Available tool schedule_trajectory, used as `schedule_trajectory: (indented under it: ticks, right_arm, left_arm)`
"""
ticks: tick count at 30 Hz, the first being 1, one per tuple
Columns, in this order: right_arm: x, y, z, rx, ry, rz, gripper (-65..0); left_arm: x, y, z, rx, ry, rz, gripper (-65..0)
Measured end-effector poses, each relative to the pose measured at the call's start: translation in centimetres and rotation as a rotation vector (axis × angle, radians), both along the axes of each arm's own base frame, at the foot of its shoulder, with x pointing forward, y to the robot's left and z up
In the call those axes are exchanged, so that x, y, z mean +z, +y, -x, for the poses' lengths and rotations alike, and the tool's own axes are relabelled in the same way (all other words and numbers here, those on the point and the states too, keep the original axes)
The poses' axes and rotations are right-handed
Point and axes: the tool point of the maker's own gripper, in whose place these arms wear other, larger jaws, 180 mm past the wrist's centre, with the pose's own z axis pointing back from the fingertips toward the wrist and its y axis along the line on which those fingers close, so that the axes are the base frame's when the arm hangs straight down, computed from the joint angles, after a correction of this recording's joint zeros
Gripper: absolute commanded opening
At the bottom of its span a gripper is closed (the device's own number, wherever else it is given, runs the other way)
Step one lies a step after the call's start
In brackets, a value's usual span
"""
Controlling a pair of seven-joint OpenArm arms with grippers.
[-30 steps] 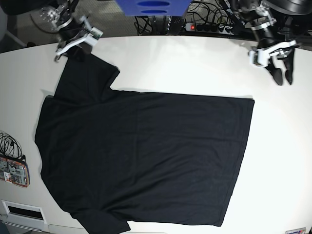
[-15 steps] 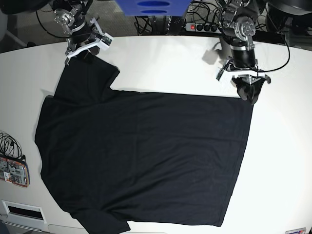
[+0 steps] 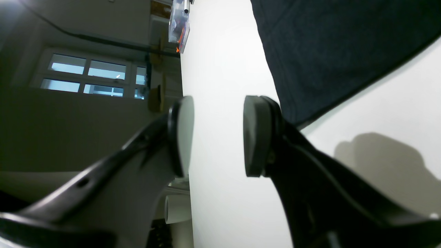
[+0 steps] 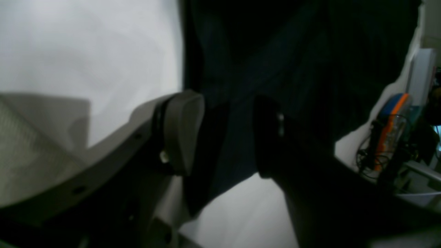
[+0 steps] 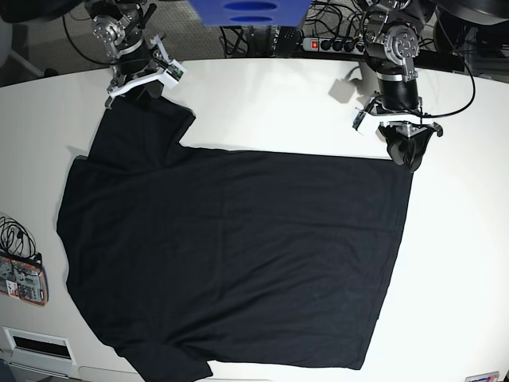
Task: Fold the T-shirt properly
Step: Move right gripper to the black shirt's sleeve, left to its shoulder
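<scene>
Our left gripper (image 5: 407, 159) hangs at the far hem corner of the T-shirt (image 5: 231, 255), jaws parted — in its wrist view the two round pads (image 3: 253, 134) stand apart with only bare table (image 5: 270, 103) between them, and the cloth's corner lies just beside one pad, not between them. Our right gripper (image 5: 131, 89) sits at the end of the far sleeve; its wrist view shows the fingers spread with dark cloth in the gap, yet the pads have not met on it, so we read it as released and straddling the sleeve edge.

The T-shirt itself lies flat on the white table, spread full, collar end toward the base view's left and hem toward its right, both sleeves out, with no fold in it that we can see. At the table's near left edge lie a small packet (image 5: 22, 280) and some cables (image 5: 12, 235), clear of the cloth.

So, by our judgement, the task is barely begun — the shirt is laid out and both grippers are placed at the far edge, but nothing is grasped and every fold is left to make.
</scene>
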Motion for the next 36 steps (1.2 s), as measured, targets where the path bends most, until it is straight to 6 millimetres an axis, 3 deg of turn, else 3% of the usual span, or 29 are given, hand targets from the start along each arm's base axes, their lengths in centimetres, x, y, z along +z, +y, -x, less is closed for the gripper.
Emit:
schedule_trajectory:
  ticks: [5,10,13,16,23,28,30,33,36]
  right_arm:
    - [-0.4,-0.4,-0.3,0.0,-0.011,0.007,-37.9]
    - [-0.3,-1.2,-4.3,0.012,-0.017,0.046,-38.6]
    - [-0.2,-0.6,-3.9,-0.015,0.004,-0.013,-46.7]
    - [-0.3,0.7,-2.7,-0.002,0.07,-0.066,-65.0]
    - [0.1,1.7,-2.4,0.015,0.09,-0.091,-65.0]
    - [0.0,1.4,-2.3,0.003,0.099,-0.078,-65.0]
    - [0.0,1.4,-2.3,0.002,0.101,-0.076,-65.0]
    - [0.0,1.4,-2.3,0.002,0.101,-0.075,-65.0]
    - [0.0,1.3,-2.2,-0.001,0.103,-0.069,-65.0]
  left_arm:
    - [-0.1,0.1,0.2,0.003,0.005,-0.002,-42.4]
    - [-0.4,0.2,0.5,0.004,0.017,-0.003,-42.4]
    - [-0.6,0.2,0.9,0.004,0.029,-0.002,-42.4]
    - [-0.8,0.2,1.1,0.004,0.036,-0.002,-42.4]
    - [-0.6,0.2,0.9,0.006,0.027,-0.004,-42.6]
    - [0.1,1.9,0.3,0.047,0.005,-0.023,-41.8]
    - [0.4,1.9,0.1,0.045,-0.005,-0.024,-38.9]
    - [0.0,2.0,0.5,0.015,0.032,-0.049,-28.5]
    - [-2.0,4.2,1.7,0.077,0.187,-0.07,-20.8]
